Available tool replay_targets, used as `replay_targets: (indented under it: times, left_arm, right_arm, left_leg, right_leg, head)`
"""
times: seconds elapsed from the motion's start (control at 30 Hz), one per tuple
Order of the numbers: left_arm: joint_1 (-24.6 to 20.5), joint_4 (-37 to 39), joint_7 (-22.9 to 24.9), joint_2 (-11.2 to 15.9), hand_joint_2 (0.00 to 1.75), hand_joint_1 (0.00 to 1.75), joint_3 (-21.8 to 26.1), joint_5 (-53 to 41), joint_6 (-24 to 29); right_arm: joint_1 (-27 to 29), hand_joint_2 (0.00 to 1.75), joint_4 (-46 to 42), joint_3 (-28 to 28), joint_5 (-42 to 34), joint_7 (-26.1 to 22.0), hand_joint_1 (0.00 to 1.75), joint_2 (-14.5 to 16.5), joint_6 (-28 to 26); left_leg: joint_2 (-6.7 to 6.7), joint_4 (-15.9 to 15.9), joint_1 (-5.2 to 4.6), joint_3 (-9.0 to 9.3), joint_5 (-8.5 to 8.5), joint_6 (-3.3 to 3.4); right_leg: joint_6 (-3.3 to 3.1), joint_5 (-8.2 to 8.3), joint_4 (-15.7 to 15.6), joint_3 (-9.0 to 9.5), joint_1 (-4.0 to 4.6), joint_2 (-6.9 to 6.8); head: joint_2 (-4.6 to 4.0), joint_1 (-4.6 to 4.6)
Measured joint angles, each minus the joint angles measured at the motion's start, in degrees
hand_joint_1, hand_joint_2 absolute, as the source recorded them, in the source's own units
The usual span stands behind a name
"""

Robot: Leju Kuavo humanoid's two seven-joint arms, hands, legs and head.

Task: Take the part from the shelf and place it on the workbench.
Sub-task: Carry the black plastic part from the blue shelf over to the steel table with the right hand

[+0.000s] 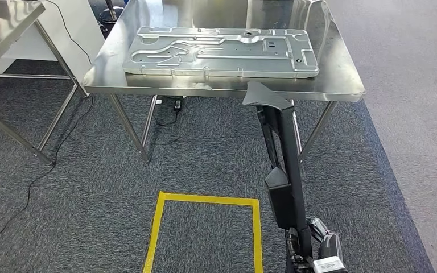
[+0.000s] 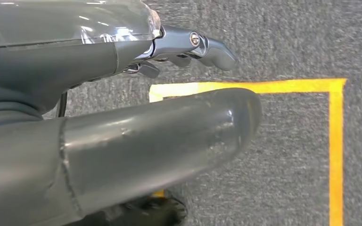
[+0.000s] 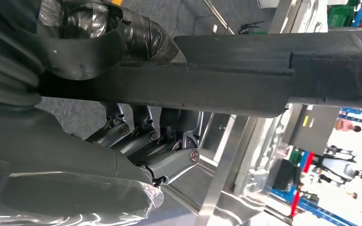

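Note:
The part is a long black bar (image 1: 281, 153) that rises from the bottom right of the head view. Its wider top end sits level with the front edge of the steel workbench (image 1: 341, 79); I cannot tell if it touches. My right hand (image 1: 314, 245) grips the bar near its lower end. In the right wrist view the fingers (image 3: 141, 141) wrap under the bar (image 3: 245, 70) while the thumb lies over it. My left hand (image 2: 122, 122) hangs over the carpet, fingers (image 2: 207, 47) and thumb apart, holding nothing.
A large stamped metal plate (image 1: 222, 51) lies on the workbench top. A second steel table (image 1: 5, 23) stands at the left, with cables trailing on the carpet. A yellow tape rectangle (image 1: 205, 199) marks the floor before the bench. People (image 3: 358, 174) stand far off.

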Motion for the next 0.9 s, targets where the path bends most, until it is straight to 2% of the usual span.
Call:
replay_targets:
  times: [0.03, 0.07, 0.1, 0.13, 0.2, 0.23, 0.3, 0.33, 0.4, 0.47, 0.5, 0.53, 0.57, 0.6, 0.63, 0.67, 0.7, 0.77, 0.83, 0.87, 0.9]
  left_arm:
    - [0.10, 0.06, -0.03, 0.03, 0.00, 0.00, 0.14, -0.04, -0.03]
    - [0.16, 0.13, -0.07, 0.07, 0.00, 0.00, 0.24, -0.08, -0.07]
    - [0.17, 0.20, -0.13, 0.11, 0.00, 0.00, 0.32, -0.13, -0.11]
    - [0.14, 0.27, -0.18, 0.17, 0.00, 0.00, 0.39, -0.21, -0.18]
    - [0.05, 0.38, -0.28, 0.27, 0.00, 0.00, 0.53, -0.33, -0.25]
    - [0.06, 0.43, -0.31, 0.31, 0.00, 0.00, 0.58, -0.37, -0.27]
    - [0.10, 0.47, -0.32, 0.33, 0.00, 0.00, 0.62, -0.39, -0.28]
    - [0.08, 0.49, -0.33, 0.35, 0.00, 0.00, 0.66, -0.40, -0.28]
    - [-0.07, 0.52, -0.35, 0.37, 0.00, 0.00, 0.72, -0.43, -0.28]
    - [-0.13, 0.63, -0.38, 0.37, 0.00, 0.00, 0.83, -0.46, -0.32]
    - [-0.09, 0.73, -0.42, 0.37, 0.00, 0.00, 0.94, -0.48, -0.36]
    - [-0.07, 0.85, -0.48, 0.37, 0.00, 0.00, 1.07, -0.50, -0.43]
    - [-0.08, 0.98, -0.59, 0.37, 0.00, 0.00, 1.22, -0.53, -0.52]
    - [-0.12, 1.12, -0.76, 0.38, 0.00, 0.00, 1.38, -0.57, -0.65]
    - [-0.19, 1.24, -0.96, 0.42, 0.00, 0.00, 1.55, -0.61, -0.80]
    - [-0.30, 1.36, -1.19, 0.49, 0.00, 0.00, 1.70, -0.72, -0.94]
    - [-0.41, 1.50, -1.42, 0.57, 0.00, 0.00, 1.84, -0.89, -1.04]
    - [-0.57, 1.86, -1.90, 0.71, 0.00, 0.00, 2.04, -1.36, -1.14]
    - [-0.66, 2.25, -2.31, 0.95, 0.00, 0.00, 2.16, -1.90, -1.22]
    - [-0.78, 2.49, -2.45, 1.05, 0.00, 0.00, 2.20, -2.19, -1.28]
    - [-0.91, 2.75, -2.54, 1.16, 0.00, 0.00, 2.23, -2.45, -1.34]
  right_arm:
    - [-0.01, 1.75, 0.11, 0.13, -0.46, -0.05, 1.75, -0.02, -0.16]
    - [-0.02, 1.75, 0.21, 0.23, -0.84, -0.09, 1.75, -0.04, -0.30]
    - [-0.03, 1.75, 0.29, 0.33, -1.07, -0.11, 1.75, -0.07, -0.38]
    - [-0.06, 1.75, 0.37, 0.45, -1.18, -0.09, 1.75, -0.09, -0.43]
    - [-0.16, 1.75, 0.54, 0.70, -1.22, -0.05, 1.75, -0.17, -0.49]
    - [-0.18, 1.75, 0.63, 0.81, -1.25, -0.04, 1.75, -0.25, -0.51]
    - [-0.19, 1.75, 0.71, 0.93, -1.29, -0.03, 1.75, -0.46, -0.52]
    - [-0.18, 1.75, 0.72, 0.96, -1.28, -0.05, 1.75, -0.60, -0.52]
    - [-0.21, 1.75, 0.73, 0.98, -1.28, -0.07, 1.75, -0.84, -0.54]
    - [-0.21, 1.75, 0.80, 1.04, -1.21, 0.03, 1.75, -0.99, -0.58]
    - [-0.22, 1.75, 0.90, 1.10, -1.08, 0.17, 1.75, -1.10, -0.68]
    - [-0.23, 1.75, 1.01, 1.17, -0.79, 0.43, 1.75, -1.24, -0.81]
    - [-0.24, 1.75, 1.10, 1.27, -0.31, 0.81, 1.75, -1.40, -0.96]
    - [-0.28, 1.75, 1.16, 1.38, 0.45, 1.37, 1.75, -1.59, -1.07]
    - [-0.38, 1.75, 1.19, 1.48, 1.50, 2.14, 1.75, -1.76, -1.12]
    - [-0.49, 1.75, 1.14, 1.56, 2.78, 3.05, 1.75, -1.96, -1.16]
    - [-0.55, 1.75, 1.01, 1.61, 4.13, 4.01, 1.75, -2.17, -1.25]
    - [-0.51, 1.75, 0.42, 1.62, 6.80, 5.99, 1.75, -2.66, -1.55]
    - [-0.51, 1.75, -0.56, 1.33, 9.52, 8.17, 1.75, -3.07, -1.72]
    - [-0.74, 1.75, -1.09, 0.99, 10.80, 9.26, 1.75, -3.18, -1.62]
    - [-1.14, 1.75, -1.56, 0.49, 11.79, 10.21, 1.75, -3.22, -1.32]
  left_leg:
    - [0.01, -0.48, -0.01, -0.56, 1.03, 0.04]
    - [0.03, -2.92, -0.02, -0.10, 3.18, 0.25]
    - [0.12, -6.74, -0.07, 1.08, 5.88, 0.59]
    - [0.28, -10.20, -0.23, 2.10, 7.58, 0.99]
    - [0.48, -13.86, -0.60, 3.01, 8.39, 1.59]
    - [0.49, -14.00, -0.75, 2.82, 8.32, 1.80]
    - [0.43, -14.58, -0.44, 2.94, 10.10, 2.33]
    - [0.44, -14.92, -0.24, 3.03, 10.84, 2.63]
    - [0.51, -15.38, 0.04, 3.08, 11.52, 3.04]
    - [0.49, -15.39, 0.04, 2.84, 11.66, 3.19]
    - [0.47, -15.36, 0.06, 2.76, 11.66, 3.17]
    - [0.42, -15.34, 0.10, 2.78, 11.62, 3.10]
    - [0.31, -15.32, 0.18, 2.90, 11.51, 2.93]
    - [0.19, -15.31, 0.27, 3.11, 11.32, 2.68]
    - [0.09, -15.28, 0.27, 3.27, 11.05, 2.32]
    - [0.01, -15.25, 0.23, 3.38, 10.69, 1.90]
    - [0.00, -15.26, 0.16, 3.46, 10.38, 1.51]
    - [0.00, -15.47, 0.07, 3.70, 9.90, 0.77]
    - [0.04, -15.01, 0.26, 4.02, 9.42, 0.16]
    - [0.06, -13.33, 0.35, 3.38, 8.68, -0.09]
    - [0.08, -10.28, 0.42, 1.85, 7.52, -0.27]
  right_leg:
    - [-0.03, -0.12, 0.02, 0.13, 0.10, -0.03]
    - [-0.01, -0.23, 0.04, 0.32, 0.20, -0.03]
    - [0.04, -0.33, 0.05, 0.52, 0.28, -0.03]
    - [0.15, -0.37, 0.08, 0.71, 0.37, -0.03]
    - [0.63, -0.39, 0.12, 0.77, 0.41, 0.04]
    - [0.94, -0.36, 0.11, 0.77, 0.42, 0.08]
    - [1.64, -0.51, 0.28, 0.82, 0.48, 0.17]
    - [1.99, -1.13, 0.97, 0.63, 0.47, 0.27]
    - [2.70, -4.24, 5.40, -1.26, 0.18, 0.54]
    - [3.29, -7.99, 12.62, -4.55, -0.29, 0.65]
    - [3.56, -8.64, 14.96, -5.57, -0.56, 0.65]
    - [3.79, -8.15, 15.28, -5.60, -0.82, 0.65]
    - [3.96, -6.55, 13.19, -4.45, -1.07, 0.64]
    - [4.09, -4.44, 9.39, -2.41, -1.30, 0.64]
    - [4.13, -3.02, 5.32, -0.24, -1.39, 0.69]
    - [3.97, -2.17, 2.04, 1.47, -1.36, 0.76]
    - [3.70, -2.07, 0.11, 2.46, -1.26, 0.81]
    - [2.83, -2.70, -0.61, 2.84, -0.95, 0.87]
    - [1.94, -2.93, -0.98, 3.48, -1.05, 0.86]
    - [1.47, -3.08, -1.21, 3.99, -1.15, 0.82]
    - [1.07, -3.34, -1.38, 4.53, -1.19, 0.76]
  head:
    - [0.00, -0.01]
    - [0.00, -0.01]
    - [0.00, -0.01]
    - [0.00, 0.01]
    - [0.00, 0.01]
    - [0.00, 0.01]
    - [0.00, 0.01]
    - [0.00, 0.01]
    - [0.00, 0.02]
    - [0.00, 0.01]
    - [0.00, 0.01]
    - [0.00, 0.01]
    - [0.00, 0.02]
    - [0.00, 0.02]
    - [0.00, 0.02]
    - [0.00, 0.01]
    - [0.00, 0.01]
    - [0.00, 0.01]
    - [0.00, 0.00]
    - [0.00, 0.00]
    - [0.00, -0.01]
